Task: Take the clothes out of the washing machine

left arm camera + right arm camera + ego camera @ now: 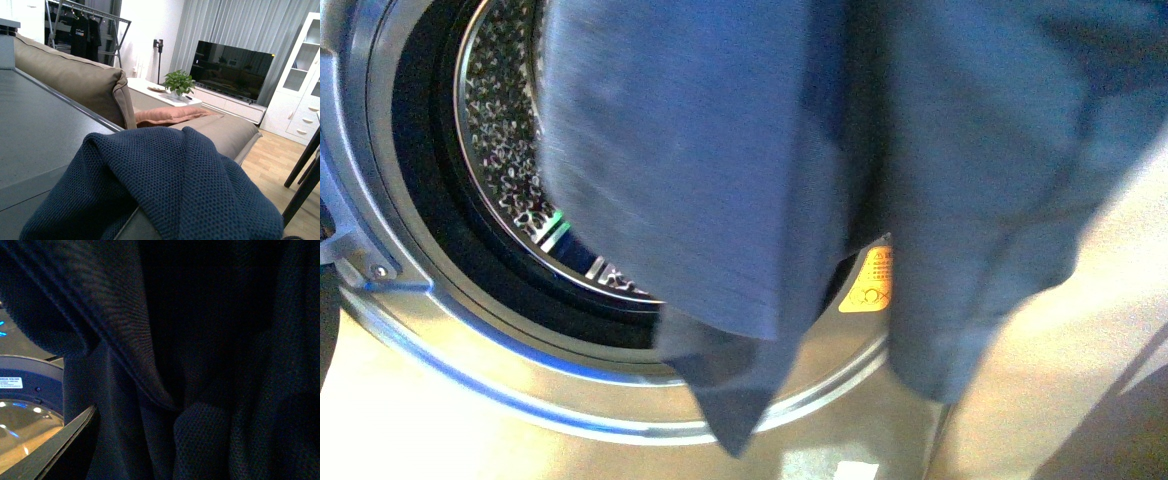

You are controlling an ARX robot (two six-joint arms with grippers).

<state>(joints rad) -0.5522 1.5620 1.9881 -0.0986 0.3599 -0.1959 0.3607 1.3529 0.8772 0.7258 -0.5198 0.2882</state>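
The navy-blue clothes (740, 170) hang in two long lengths in front of the washing machine (470, 360), covering most of its round porthole. The perforated steel drum (505, 150) shows at the left, and the orange sticker (873, 280) shows between the two lengths. Neither gripper shows in the front view. In the left wrist view the knit fabric (175, 185) drapes over the jaws and hides them. In the right wrist view the dark fabric (200, 390) fills nearly the whole frame, and one jaw finger shows at the lower left. The left gripper is shut on the clothes, and the right gripper is open.
The left wrist view shows a beige sofa (75, 80), an orange cushion (165, 115), a TV (230, 67), a plant (177, 82), a white cabinet (300, 85) and dark chair legs (300, 175). A curved silver rim (25, 390) shows in the right wrist view.
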